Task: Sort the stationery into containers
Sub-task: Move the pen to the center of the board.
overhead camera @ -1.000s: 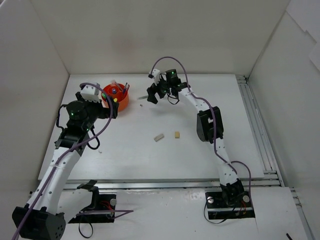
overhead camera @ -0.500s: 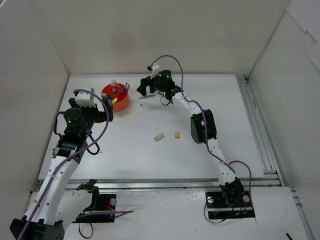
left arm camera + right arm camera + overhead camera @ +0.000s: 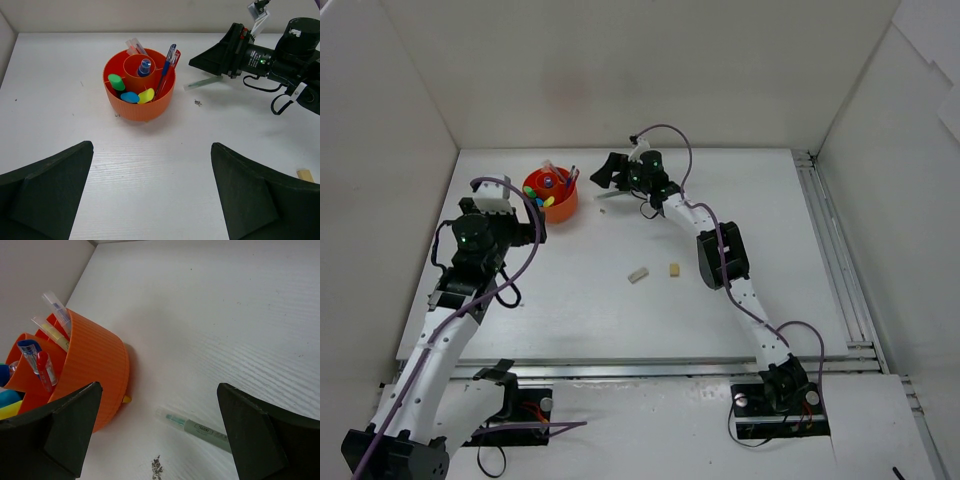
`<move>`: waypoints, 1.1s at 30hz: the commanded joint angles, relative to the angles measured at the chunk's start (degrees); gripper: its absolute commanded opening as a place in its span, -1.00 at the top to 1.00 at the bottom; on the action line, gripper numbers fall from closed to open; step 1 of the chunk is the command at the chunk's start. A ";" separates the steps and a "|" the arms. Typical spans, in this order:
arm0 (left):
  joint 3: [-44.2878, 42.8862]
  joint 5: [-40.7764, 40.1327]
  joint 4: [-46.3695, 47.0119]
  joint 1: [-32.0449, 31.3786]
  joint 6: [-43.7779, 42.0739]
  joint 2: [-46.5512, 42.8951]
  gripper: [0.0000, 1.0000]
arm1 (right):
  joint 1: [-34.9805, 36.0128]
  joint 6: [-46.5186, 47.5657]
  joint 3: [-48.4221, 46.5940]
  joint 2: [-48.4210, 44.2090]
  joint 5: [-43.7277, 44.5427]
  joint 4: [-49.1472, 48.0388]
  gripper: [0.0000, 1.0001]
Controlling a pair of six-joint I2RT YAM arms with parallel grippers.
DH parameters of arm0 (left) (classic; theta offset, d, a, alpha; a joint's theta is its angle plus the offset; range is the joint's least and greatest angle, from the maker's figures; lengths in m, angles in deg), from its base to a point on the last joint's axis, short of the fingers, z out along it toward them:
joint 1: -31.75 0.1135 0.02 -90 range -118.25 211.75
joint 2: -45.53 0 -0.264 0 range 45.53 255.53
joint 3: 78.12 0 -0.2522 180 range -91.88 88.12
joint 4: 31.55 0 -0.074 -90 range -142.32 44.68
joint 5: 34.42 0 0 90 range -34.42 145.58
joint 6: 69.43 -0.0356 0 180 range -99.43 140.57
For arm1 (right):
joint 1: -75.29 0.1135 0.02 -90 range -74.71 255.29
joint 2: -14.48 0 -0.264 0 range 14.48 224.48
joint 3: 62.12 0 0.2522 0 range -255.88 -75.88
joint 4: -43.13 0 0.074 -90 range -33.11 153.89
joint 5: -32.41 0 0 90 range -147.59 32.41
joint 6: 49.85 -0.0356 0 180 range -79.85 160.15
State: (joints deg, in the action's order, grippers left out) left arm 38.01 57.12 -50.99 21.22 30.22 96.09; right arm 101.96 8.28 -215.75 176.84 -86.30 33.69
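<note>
**Both grippers open; one pen and two erasers outside the organizer**

From above: organizer (image 3: 563, 208) upright at the far left of the table (image 3: 570, 310). Left gripper (image 3: 536, 218) near its near-left side, apart from it. Right gripper (image 3: 609, 172) to its right, close to the back edge. Green pen (image 3: 610, 196) flat on the table just right of the organizer, below the right gripper. Two erasers (image 3: 638, 274) mid-table, near each other, well apart from the organizer.

From the left wrist: left gripper (image 3: 150, 147) with fingers (image 3: 45, 195) spread wide, gripping nothing; organizer (image 3: 140, 107) ahead, between them. In the centre well, a blue-capped tube (image 3: 145, 66). In the ring, highlighters (image 3: 129, 97) with green, blue and yellow caps up, plus a blue pen (image 3: 169, 60) and a red pen (image 3: 176, 54) leaning at the right. Green pen (image 3: 202, 83) under the right gripper (image 3: 220, 52), not gripped.

From the right wrist: right gripper (image 3: 157, 390) likewise spread wide and empty. Green pen (image 3: 200, 430) between the fingers (image 3: 260, 435), one end hidden behind a finger. Organizer (image 3: 95, 365) at left, just beside the pen. Dark specks (image 3: 156, 465) on the table near the pen.
</note>
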 commanded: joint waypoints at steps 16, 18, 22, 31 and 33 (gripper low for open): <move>-4.30 -1.28 -2.14 -0.20 1.86 -2.66 -0.99 | 2.05 2.40 28.05 -22.43 -1.97 4.91 -0.96; -4.12 -1.28 -2.50 -0.20 2.13 -3.02 -0.99 | 3.11 7.68 29.92 -25.76 1.44 9.56 -0.96; -3.16 -3.39 -3.20 -0.73 2.39 -4.25 -0.99 | 7.06 18.87 30.27 -27.98 10.85 20.55 -0.96; -1.05 -2.51 -3.73 -0.73 2.22 -7.32 -0.99 | 10.75 27.46 39.77 -33.87 17.97 29.95 -0.96; -0.78 -2.42 -3.91 -0.73 2.39 -7.59 -0.99 | 13.13 33.86 39.07 -33.61 25.61 35.31 -0.95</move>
State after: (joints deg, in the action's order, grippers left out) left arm 37.69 54.50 -56.65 20.81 31.79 88.90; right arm 112.54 32.23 -176.71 146.33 -70.67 60.16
